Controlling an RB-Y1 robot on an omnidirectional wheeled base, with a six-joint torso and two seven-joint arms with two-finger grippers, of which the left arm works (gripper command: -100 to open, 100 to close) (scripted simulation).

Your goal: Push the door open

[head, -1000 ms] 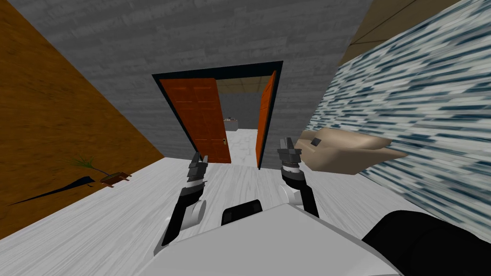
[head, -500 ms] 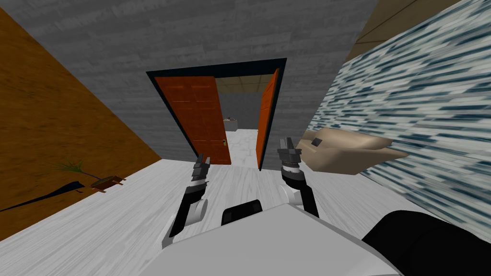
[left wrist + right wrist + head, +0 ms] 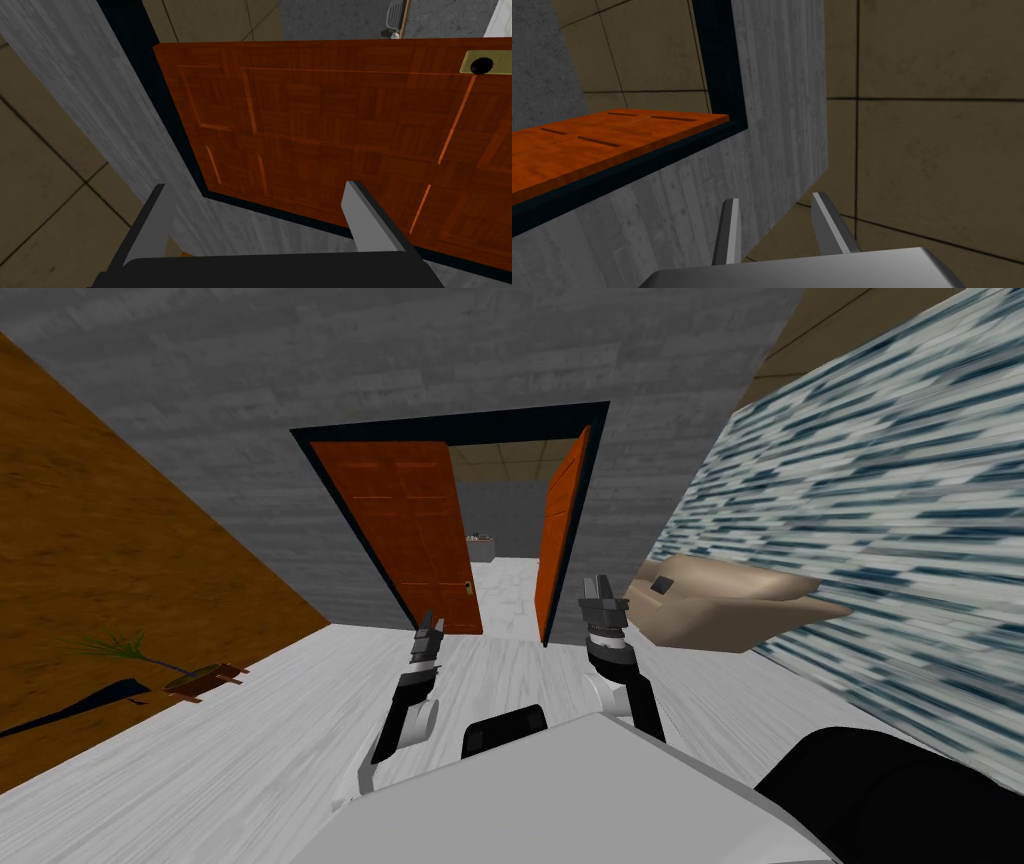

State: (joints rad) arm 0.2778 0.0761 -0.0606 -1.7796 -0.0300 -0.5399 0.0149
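Observation:
A double door stands in a dark frame in the grey wall ahead. Its left leaf is orange-brown and panelled, only slightly ajar, with a small handle at its free edge. The right leaf is swung well away from me. My left gripper is open and held low, a short way in front of the left leaf. In the left wrist view its gripper points at that leaf, near the brass plate and dark knob. My right gripper is open with a narrow gap, level with the right leaf.
A beige sofa stands against the blue-and-white patterned wall close on my right. A potted plant lies on the pale floor by the brown wall on my left. Through the gap, a pale floor leads to a counter.
I have moved closer to the doorway, which now looks larger. My left arm has swung inward and forward, toward the left leaf. The right arm keeps its pose.

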